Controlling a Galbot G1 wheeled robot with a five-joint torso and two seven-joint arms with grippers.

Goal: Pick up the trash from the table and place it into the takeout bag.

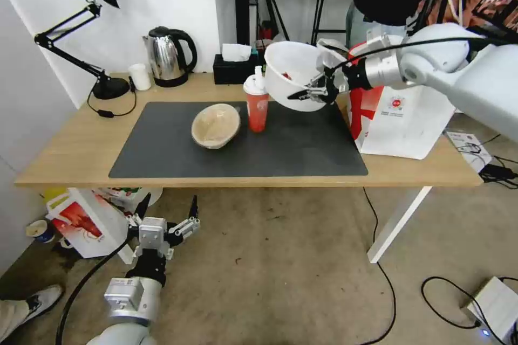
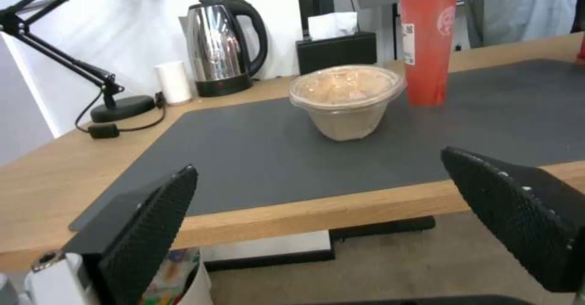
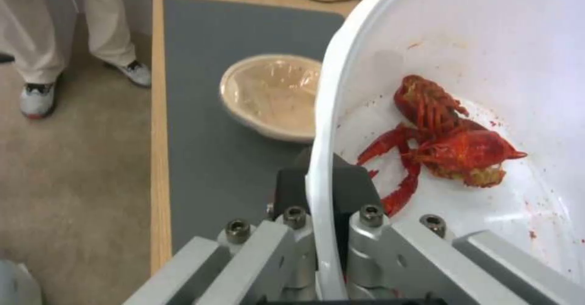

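Light wood and a dark grey mat (image 1: 280,145) make up the surface (image 1: 70,156), which stands on a worn floor against a white wall. At its right end sits the bag (image 1: 402,118), white and red, upright. The right gripper (image 1: 315,91) hangs above the mat's right rear part, just left of the bag, and is clamped on the rim of the white bowl (image 1: 288,73), one finger inside and one outside. That bowl is lifted clear of the surface and tilted steeply, its opening facing up and right; red scraps (image 3: 448,145) lie against its inner wall. Below and left of it the red cup (image 1: 257,108) stands upright on the mat with its white lid on, close to the raised bowl but apart from it. Just left of the cup rests the pulp bowl (image 1: 216,125), tipped slightly on the mat. The left gripper (image 1: 164,218) is in front of the surface, a little above the height of its top, fingers (image 2: 152,222) spread wide and holding nothing.
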